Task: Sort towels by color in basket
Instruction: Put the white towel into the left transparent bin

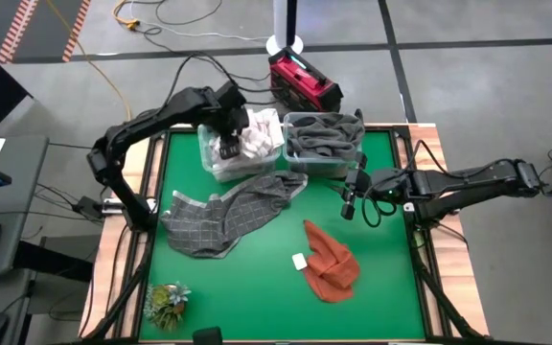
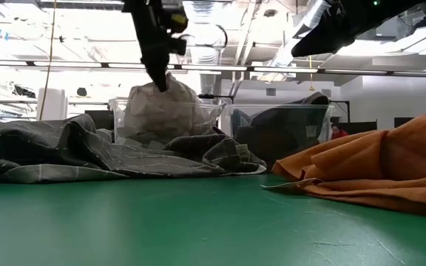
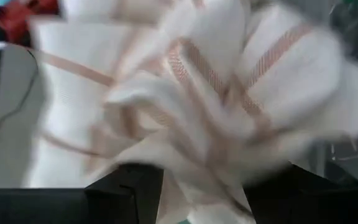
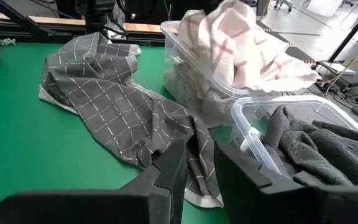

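A white towel (image 1: 257, 144) with thin rust checks is heaped in the left clear bin (image 1: 209, 161), rising above its rim. My left gripper (image 1: 230, 146) is open right over that heap (image 2: 161, 111). Dark grey towels (image 1: 324, 139) fill the right clear bin (image 1: 300, 165). In front of the bins a dark grey checked towel (image 1: 228, 216) lies crumpled on the green mat, its far end against them. A rust orange towel (image 1: 332, 264) lies bunched nearer the front. My right gripper (image 1: 350, 206) hovers by the right bin with a narrow gap and nothing in it. My left gripper points steeply down over the top of the white towel's heap (image 2: 163, 90). In the left wrist view a fold of the cloth (image 3: 197, 186) shows between the spread fingers (image 3: 126, 186). Whether the fingers touch the cloth, I cannot tell.
A small green plant (image 1: 166, 302) stands at the mat's near left corner. A red device (image 1: 303, 81) sits on the floor beyond the table's far edge. Bare green mat lies along the front and the right side, between the orange towel and the table's edge.
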`<state>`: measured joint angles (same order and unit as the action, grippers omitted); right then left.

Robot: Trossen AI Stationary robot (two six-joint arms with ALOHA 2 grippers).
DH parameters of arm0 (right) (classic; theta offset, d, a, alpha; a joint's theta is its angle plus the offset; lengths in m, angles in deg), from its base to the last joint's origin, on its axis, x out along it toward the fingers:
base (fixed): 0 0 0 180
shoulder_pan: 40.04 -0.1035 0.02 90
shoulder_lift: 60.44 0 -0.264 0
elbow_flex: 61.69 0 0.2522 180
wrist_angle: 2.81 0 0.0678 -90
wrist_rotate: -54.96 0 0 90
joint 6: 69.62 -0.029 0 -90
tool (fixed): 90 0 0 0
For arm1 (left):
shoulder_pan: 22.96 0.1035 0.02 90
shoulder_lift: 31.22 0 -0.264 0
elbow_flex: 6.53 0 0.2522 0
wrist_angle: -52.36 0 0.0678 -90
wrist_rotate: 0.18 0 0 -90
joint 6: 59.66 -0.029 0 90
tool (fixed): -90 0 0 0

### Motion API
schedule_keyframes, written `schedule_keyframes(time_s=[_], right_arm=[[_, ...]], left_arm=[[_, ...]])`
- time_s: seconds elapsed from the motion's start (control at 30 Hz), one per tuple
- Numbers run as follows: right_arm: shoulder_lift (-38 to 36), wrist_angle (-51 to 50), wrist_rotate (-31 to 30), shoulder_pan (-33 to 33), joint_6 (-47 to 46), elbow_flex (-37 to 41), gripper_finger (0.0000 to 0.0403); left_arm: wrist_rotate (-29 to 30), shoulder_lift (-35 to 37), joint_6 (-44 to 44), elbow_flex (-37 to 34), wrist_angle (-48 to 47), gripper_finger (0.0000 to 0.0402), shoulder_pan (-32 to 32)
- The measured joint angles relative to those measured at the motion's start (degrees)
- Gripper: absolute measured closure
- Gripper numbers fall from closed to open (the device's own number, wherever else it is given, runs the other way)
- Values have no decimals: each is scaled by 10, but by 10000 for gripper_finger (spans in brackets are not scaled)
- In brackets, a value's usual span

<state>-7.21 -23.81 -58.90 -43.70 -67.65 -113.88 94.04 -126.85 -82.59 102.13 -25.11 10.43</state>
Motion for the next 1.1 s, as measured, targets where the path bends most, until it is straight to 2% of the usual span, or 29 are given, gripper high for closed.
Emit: schedule_keyframes(time_s=[0.23,0.37,0.47,0.6,0.93,1.1], right_arm=[[0,0,0,0,0,0,290],[0,0,0,0,0,0,290],[0,0,0,0,0,0,290],[0,0,0,0,0,0,290],[0,0,0,-1,1,0,290],[0,0,0,-1,6,0,290]], left_arm=[[-8,0,-2,-152,82,212,11],[4,-1,-26,-183,67,212,1],[34,-1,-19,-153,1,212,-11],[39,-1,22,-82,-65,211,-22],[42,0,21,49,-143,162,-59],[43,0,-4,101,-182,164,-65]])
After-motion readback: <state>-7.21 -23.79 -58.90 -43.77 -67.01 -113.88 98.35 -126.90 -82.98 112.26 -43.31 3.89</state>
